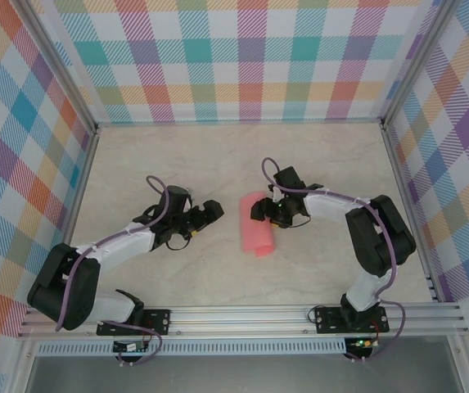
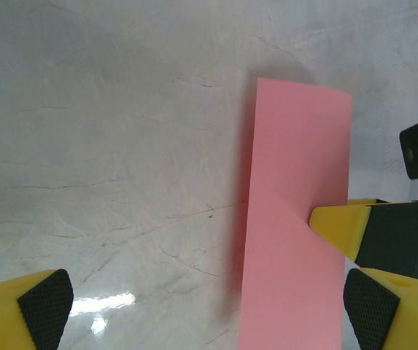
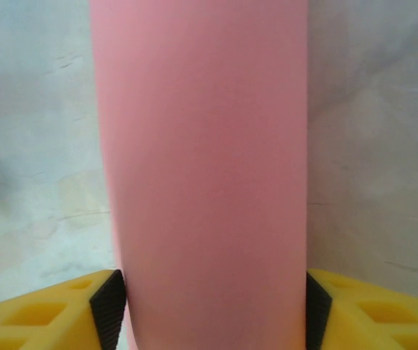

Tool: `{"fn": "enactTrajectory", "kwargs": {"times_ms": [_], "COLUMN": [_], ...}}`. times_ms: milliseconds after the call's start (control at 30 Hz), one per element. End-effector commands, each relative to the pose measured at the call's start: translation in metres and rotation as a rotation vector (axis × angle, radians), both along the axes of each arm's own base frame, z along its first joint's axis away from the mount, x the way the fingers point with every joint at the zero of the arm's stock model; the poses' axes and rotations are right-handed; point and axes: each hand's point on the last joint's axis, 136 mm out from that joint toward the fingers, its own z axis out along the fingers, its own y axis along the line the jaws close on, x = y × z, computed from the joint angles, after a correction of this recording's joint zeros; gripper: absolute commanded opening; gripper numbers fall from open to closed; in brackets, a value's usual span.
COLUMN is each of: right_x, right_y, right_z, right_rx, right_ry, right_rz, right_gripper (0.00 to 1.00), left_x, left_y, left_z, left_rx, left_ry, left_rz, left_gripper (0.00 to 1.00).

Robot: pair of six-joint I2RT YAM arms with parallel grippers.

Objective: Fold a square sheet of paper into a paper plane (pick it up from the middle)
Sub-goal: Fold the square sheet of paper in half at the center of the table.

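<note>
The square sheet of paper [image 1: 257, 233] is seen folded into a narrow strip on the desk [image 1: 177, 155], with the nose and wings judged still unmade, and is straddled by the right gripper [image 1: 259, 211], whose hold cannot be told, while the left gripper [image 1: 215, 210] is spread wide nearby.

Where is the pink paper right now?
In the top view the pink paper lies mid-table, between the right fingers, with the left fingers off to its left.

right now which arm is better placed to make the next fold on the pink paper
Right. The right gripper is already at the folded pink paper, with its pads on either side of the strip. The left gripper hangs open, apart from the paper on its left side.
</note>
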Motion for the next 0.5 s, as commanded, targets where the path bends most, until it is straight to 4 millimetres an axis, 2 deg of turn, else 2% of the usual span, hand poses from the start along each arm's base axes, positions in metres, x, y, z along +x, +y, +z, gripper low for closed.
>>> {"fn": "enactTrajectory", "kwargs": {"times_ms": [0,233,333,467], "right_x": [-0.001,0.002,-0.001,-0.007], "right_y": [-0.022,-0.036,-0.039,-0.038], "right_z": [-0.002,-0.006,-0.005,-0.004], "right_rx": [-0.128,-0.219,-0.228,-0.177], "right_ry": [-0.05,-0.062,-0.049,-0.019], "right_rz": [0.016,0.016,0.023,0.042], "right_gripper": [0.7,0.8,0.79,0.71], "left_x": [0.004,0.01,0.012,0.012], "left_y": [-0.007,-0.03,-0.04,-0.053], "left_z": [0.006,0.007,0.002,-0.001], "left_rx": [-0.021,-0.055,-0.058,-0.071], "left_ry": [-0.029,-0.031,-0.011,-0.013], "left_rz": [0.003,-0.058,-0.079,-0.103], "left_gripper": [0.98,0.97,0.96,0.93]}}
